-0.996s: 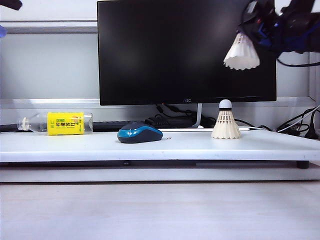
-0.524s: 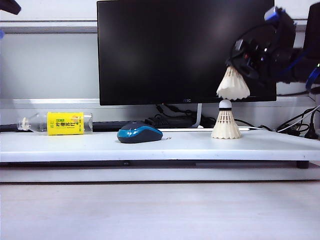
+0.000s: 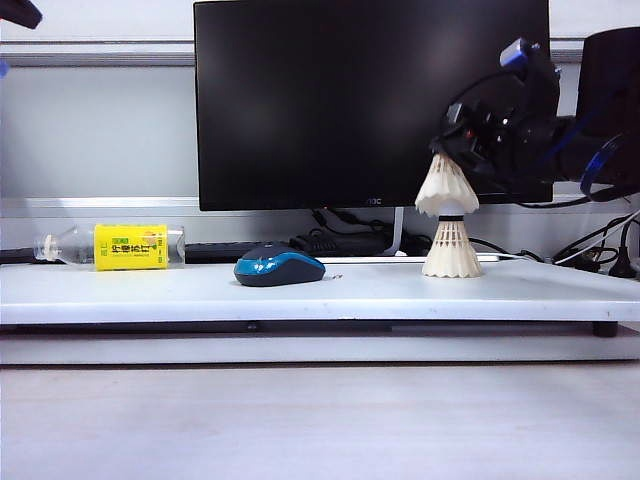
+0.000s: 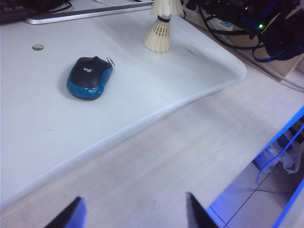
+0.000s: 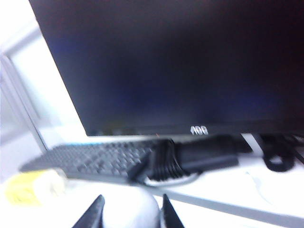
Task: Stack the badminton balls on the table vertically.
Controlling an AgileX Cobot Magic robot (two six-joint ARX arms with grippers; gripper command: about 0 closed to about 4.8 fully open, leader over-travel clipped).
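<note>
Comparing this moment with 1 second earlier, we see that the right gripper (image 3: 452, 150) has carried the upper shuttlecock (image 3: 446, 186) down from high in front of the monitor (image 3: 372, 100) until its skirt sits over the tip of the lower shuttlecock (image 3: 452, 250), which stands upright on the table (image 3: 300, 292) to the right of the mouse (image 3: 280, 267). The jaws remain clamped on the upper shuttlecock's tip; the right wrist view shows its white mass (image 5: 133, 211) between both fingers (image 5: 92, 216). We judge the stack nearly formed, with only seating and release left; the upper cone leans slightly, so a careless release could tip it. The left gripper (image 4: 133, 213) hovers partly open and empty above the lower wooden surface (image 4: 180, 156).
</note>
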